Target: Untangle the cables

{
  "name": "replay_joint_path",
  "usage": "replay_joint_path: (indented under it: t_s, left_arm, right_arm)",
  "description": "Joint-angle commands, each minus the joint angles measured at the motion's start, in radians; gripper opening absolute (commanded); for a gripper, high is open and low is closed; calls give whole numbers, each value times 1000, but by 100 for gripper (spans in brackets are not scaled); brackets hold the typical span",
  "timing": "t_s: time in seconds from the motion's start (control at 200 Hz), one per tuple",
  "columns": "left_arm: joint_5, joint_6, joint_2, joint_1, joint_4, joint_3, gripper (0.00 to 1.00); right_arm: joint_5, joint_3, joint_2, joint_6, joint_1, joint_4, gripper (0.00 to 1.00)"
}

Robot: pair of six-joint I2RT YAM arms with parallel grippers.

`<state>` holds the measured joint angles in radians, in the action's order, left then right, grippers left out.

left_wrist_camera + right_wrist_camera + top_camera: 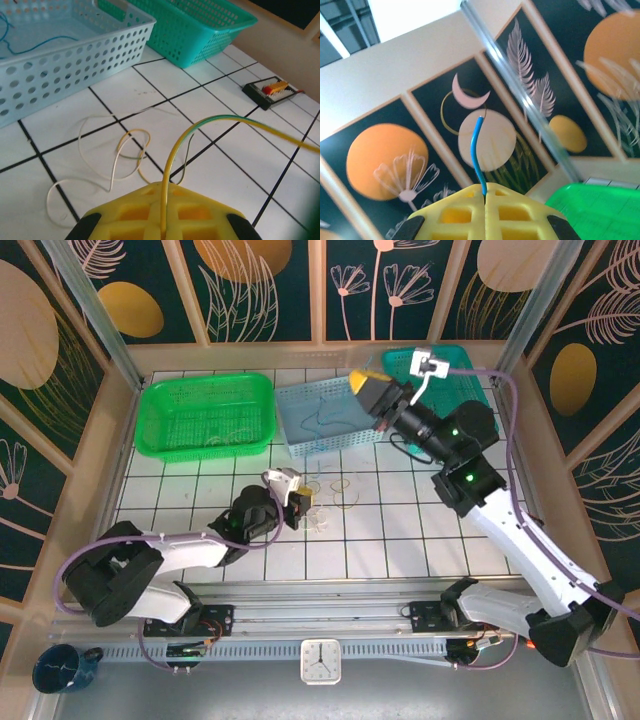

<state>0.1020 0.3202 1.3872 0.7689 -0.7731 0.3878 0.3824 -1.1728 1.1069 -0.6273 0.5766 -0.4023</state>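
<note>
The left gripper [162, 231], clamped on the yellow-green wire [225, 120], should ease it clear of the whitish loops [80, 145] just ahead (the right gripper [485, 192] pinches a blue wire [475, 145]).

This is a robotics lab test cell rather than a lived-in room. The white tiled tabletop [400, 540] is boxed in on three sides by printed panels [260, 280] of leaves and orange discs, framed by aluminium posts [88, 302]. Along the tabletop's near edge runs a metal rail [330, 592] carrying the left arm [170, 550] and the right arm [520, 530]. A small clock [320, 661] sits just past that edge. At the tabletop's far edge stand a green basket [200, 447] and a pale blue basket [340, 443], and a small black-framed device lies on its tiles.
</note>
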Motion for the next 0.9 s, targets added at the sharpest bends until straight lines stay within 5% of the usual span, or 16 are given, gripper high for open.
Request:
replay_joint_path:
  t_s: [0.0,0.35,0.896]
  left_arm:
    - [-19,36,-37,0,-70,-42,0]
    - [-47,75,-81,1,-101,-110,0]
    - [-66,74,-197,0,-17,-70,0]
  right_arm:
    - [-16,-69,49,30,-38,-53,0]
    - [-9,-209,291,-36,-196,-173,0]
    - [89,-322,751,-69,-205,-212,0]
